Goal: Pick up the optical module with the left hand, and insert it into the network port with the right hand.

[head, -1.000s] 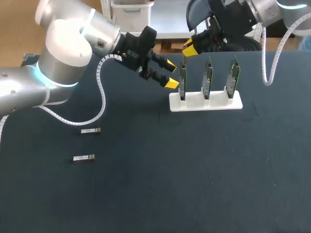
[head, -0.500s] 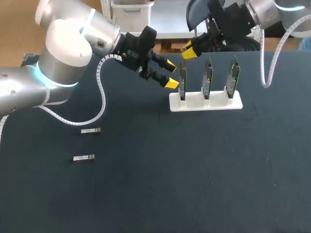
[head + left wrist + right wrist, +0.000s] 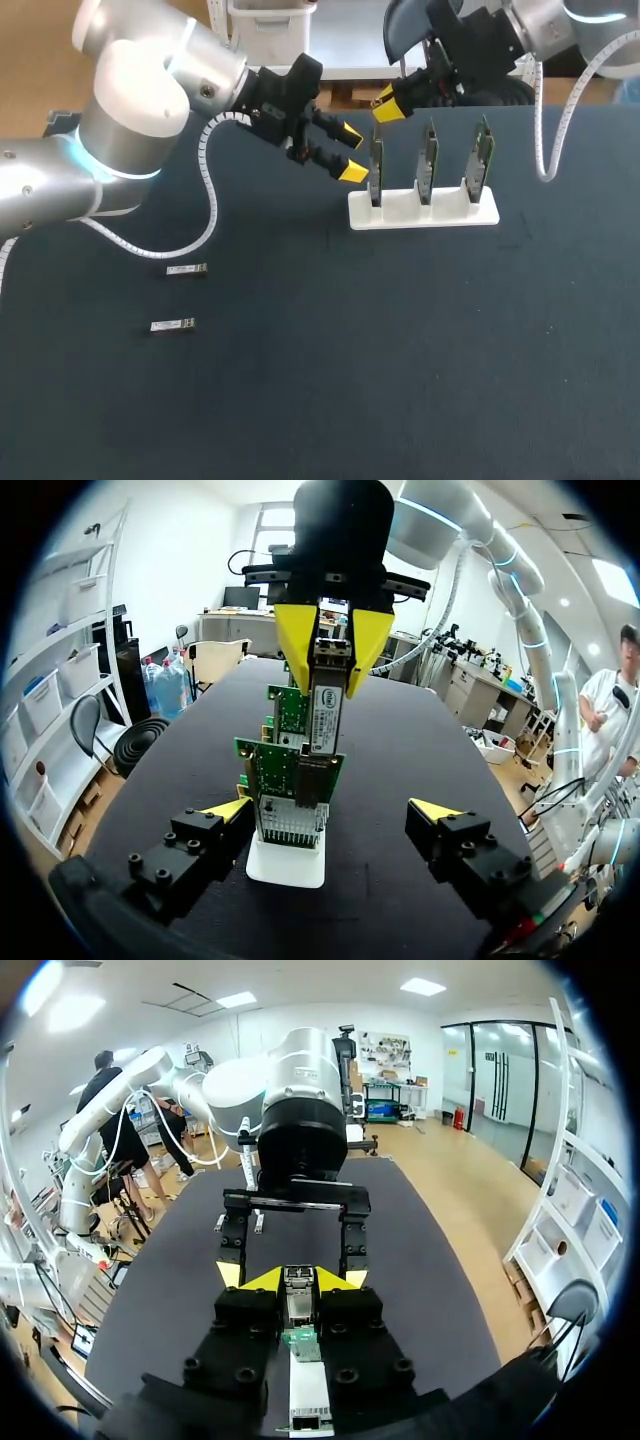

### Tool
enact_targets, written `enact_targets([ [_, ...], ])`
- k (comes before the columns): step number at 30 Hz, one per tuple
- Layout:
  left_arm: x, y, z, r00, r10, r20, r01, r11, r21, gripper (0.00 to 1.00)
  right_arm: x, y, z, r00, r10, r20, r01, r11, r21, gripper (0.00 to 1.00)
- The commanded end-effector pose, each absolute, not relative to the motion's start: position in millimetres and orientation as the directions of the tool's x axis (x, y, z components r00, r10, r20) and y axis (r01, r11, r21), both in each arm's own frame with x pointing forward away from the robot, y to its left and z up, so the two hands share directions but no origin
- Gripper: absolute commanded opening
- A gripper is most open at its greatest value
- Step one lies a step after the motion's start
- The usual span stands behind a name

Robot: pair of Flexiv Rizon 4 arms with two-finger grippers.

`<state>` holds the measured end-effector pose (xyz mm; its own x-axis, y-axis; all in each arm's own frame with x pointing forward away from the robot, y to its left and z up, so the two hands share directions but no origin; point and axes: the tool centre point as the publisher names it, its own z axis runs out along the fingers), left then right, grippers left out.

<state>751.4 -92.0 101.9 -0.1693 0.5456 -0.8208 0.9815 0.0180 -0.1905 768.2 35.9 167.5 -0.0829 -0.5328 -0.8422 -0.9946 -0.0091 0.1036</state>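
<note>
Right arm is lining the optical module up over the port

Two spare modules (image 3: 186, 269) are lying on the counter (image 3: 300, 350). The left gripper (image 3: 350, 151) is hanging with fingers spread beside the first card (image 3: 376, 165), seemingly leaving room. The right gripper (image 3: 388, 102) is pinching the optical module (image 3: 325, 705) just above the network port (image 3: 318, 778), ready for insertion.

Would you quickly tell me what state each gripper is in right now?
Left gripper: open, holding nothing.
Right gripper: shut on the optical module.
</note>
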Motion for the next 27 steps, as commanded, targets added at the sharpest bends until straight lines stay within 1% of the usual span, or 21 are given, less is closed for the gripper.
enact_targets([
  [1,754,-93,102,-0.17,0.548,-0.819,0.981,0.015,-0.193,1.0,768,35,170,-0.077,-0.526,-0.847,-0.995,-0.011,0.097,0.0],
  [27,754,-93,102,-0.17,0.548,-0.819,0.981,0.015,-0.193,1.0,774,33,157,-0.098,-0.54,-0.836,-0.992,-0.009,0.122,0.0],
])
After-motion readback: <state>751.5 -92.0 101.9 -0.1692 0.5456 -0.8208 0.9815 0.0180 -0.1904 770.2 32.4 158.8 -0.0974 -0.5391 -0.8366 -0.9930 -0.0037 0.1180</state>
